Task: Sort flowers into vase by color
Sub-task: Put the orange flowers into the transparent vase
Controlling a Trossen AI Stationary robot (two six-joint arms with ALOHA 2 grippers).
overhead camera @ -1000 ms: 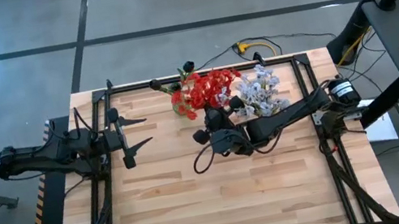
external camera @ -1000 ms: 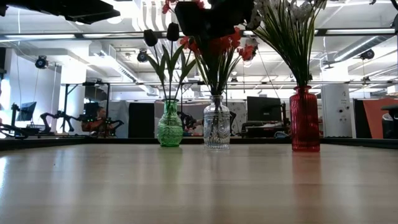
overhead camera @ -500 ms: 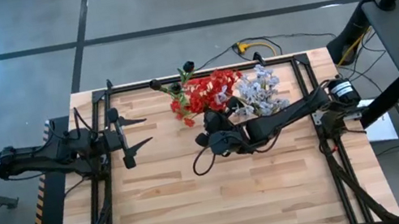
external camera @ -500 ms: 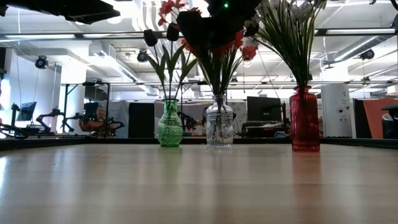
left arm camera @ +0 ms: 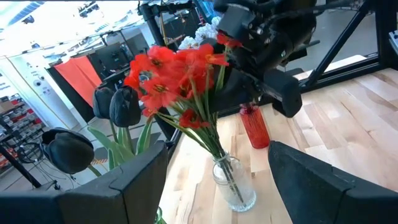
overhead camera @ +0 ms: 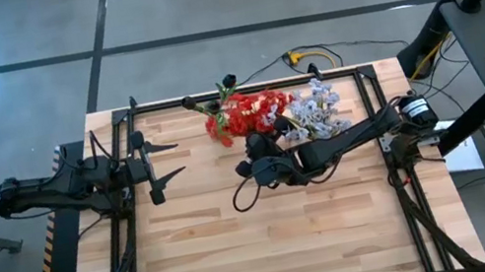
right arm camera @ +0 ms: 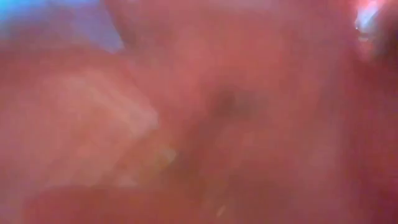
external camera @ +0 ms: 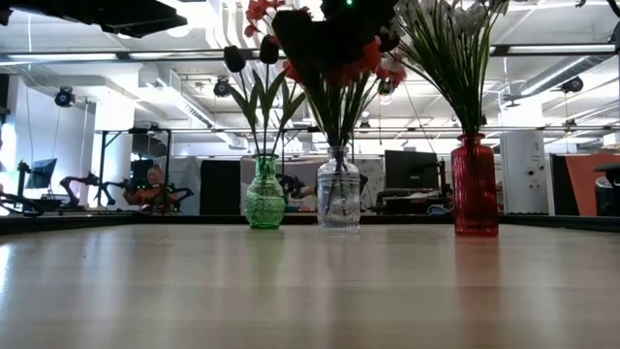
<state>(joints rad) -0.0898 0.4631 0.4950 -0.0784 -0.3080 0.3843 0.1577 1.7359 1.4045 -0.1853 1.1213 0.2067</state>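
Note:
Three vases stand in a row at the table's far side. A green vase (external camera: 264, 194) holds dark buds (external camera: 250, 53). In the clear vase (external camera: 338, 202) stand the red flowers (overhead camera: 247, 113), stems down in the glass. Pale blue-white flowers (overhead camera: 316, 111) fill the red vase (external camera: 475, 184). My right gripper (overhead camera: 265, 138) is up among the red blossoms, which hide its tip; its wrist view is filled with red blur. My left gripper (overhead camera: 154, 168) waits open at the table's left edge, holding nothing.
The black frame rails (overhead camera: 244, 88) run along the table's far edge just behind the vases. The near half of the wooden table (overhead camera: 271, 241) is bare board. A yellow cable (overhead camera: 300, 56) lies on the floor beyond the table.
My right wrist has tipped a little at the red flowers. The red blossoms have shifted slightly toward the table's left, and a spray now stands higher in the bunch. The clear vase rocked and is upright again.

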